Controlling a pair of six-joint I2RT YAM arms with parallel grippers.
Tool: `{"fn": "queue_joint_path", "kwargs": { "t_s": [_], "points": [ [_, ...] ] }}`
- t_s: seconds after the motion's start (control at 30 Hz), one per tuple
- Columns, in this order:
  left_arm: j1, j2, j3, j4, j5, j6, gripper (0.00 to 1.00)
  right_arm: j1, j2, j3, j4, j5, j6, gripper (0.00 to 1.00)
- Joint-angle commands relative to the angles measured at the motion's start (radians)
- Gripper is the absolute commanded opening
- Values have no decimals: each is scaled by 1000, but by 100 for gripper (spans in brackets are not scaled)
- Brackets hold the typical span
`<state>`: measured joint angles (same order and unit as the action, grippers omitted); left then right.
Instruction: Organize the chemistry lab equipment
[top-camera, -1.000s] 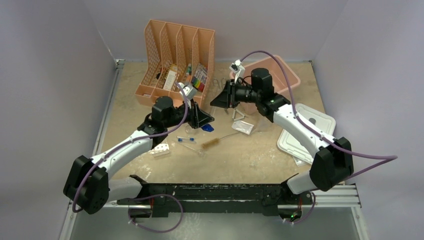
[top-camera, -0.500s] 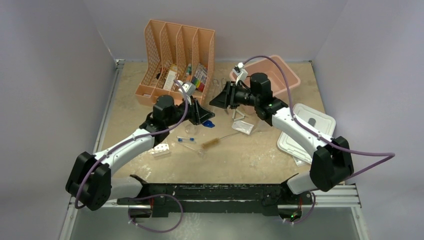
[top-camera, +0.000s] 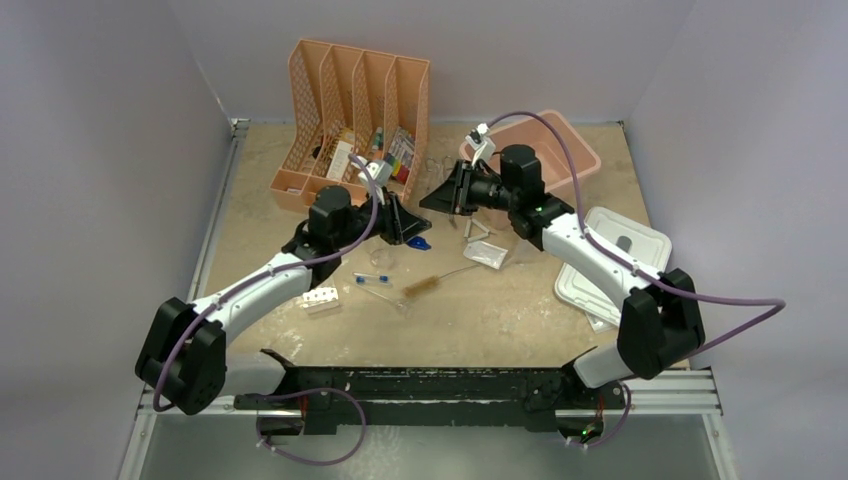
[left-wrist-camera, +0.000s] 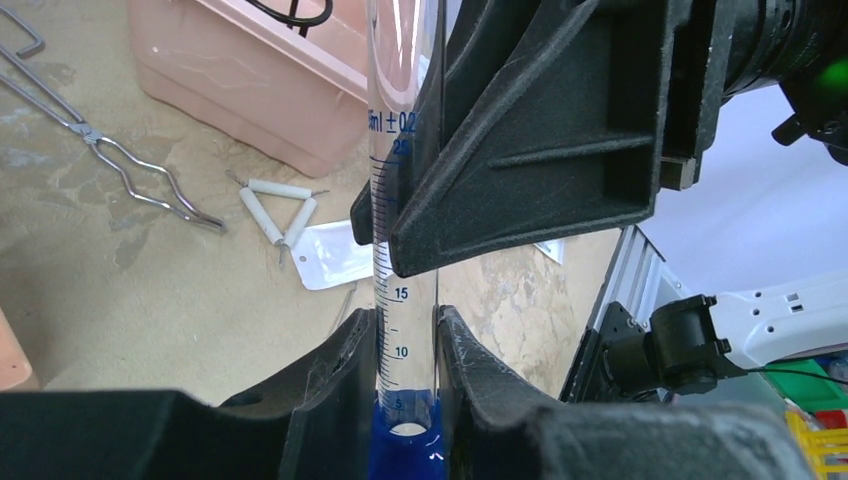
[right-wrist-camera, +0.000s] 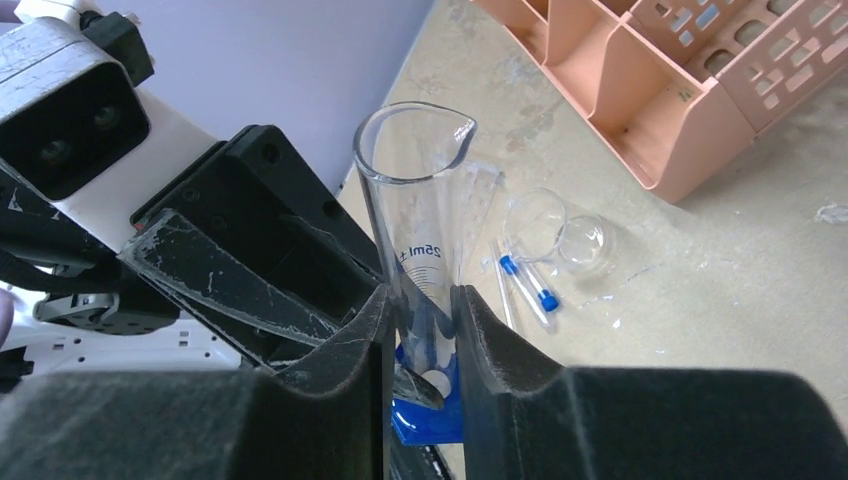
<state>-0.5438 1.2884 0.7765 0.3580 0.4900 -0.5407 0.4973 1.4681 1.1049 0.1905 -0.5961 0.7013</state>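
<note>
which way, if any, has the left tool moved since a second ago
Yes. In the top view the left tool has shifted toward the peach file organizer, taking the blue-based cylinder with it.

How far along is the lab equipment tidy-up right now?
Early on. Done: a few items stand in the peach organizer. In hand: the left tool and right tool both grip one graduated cylinder, apparently a handover. Left: the tongs, wire triangle, bristle brush, blue-capped tubes and white tube rack lie loose on the table.
</note>
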Motion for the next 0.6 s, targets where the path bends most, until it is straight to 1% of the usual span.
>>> {"fn": "queue_joint_path", "kwargs": {
  "t_s": [0.0, 0.07, 0.1, 0.23, 0.27, 0.3, 0.4, 0.57],
  "points": [
    [-1, -20, 56, 80, -16, -8, 31, 1, 2, 29, -36, -37, -12, 22],
    [-1, -31, 61, 43, -51, 1, 42, -2, -15, 32, -50, 6, 6, 20],
    [-1, -39, 65, 18, -82, 5, 47, -4, -25, 46, -76, 42, -10, 20],
    [0, -76, 101, -81, -182, 35, 60, -33, -49, 118, -230, 161, -69, 19],
    [-1, -87, 108, -97, -204, 39, 62, -49, -58, 129, -247, 178, -74, 19],
    [-1, -99, 115, -110, -225, 45, 67, -69, -66, 138, -269, 193, -76, 19],
    [0, -130, 133, -140, -292, 62, 70, -151, -87, 172, -316, 222, -78, 20],
    [1, -139, 151, -180, -369, 65, 70, -320, -92, 241, -405, 294, -86, 20]
  ]
}}
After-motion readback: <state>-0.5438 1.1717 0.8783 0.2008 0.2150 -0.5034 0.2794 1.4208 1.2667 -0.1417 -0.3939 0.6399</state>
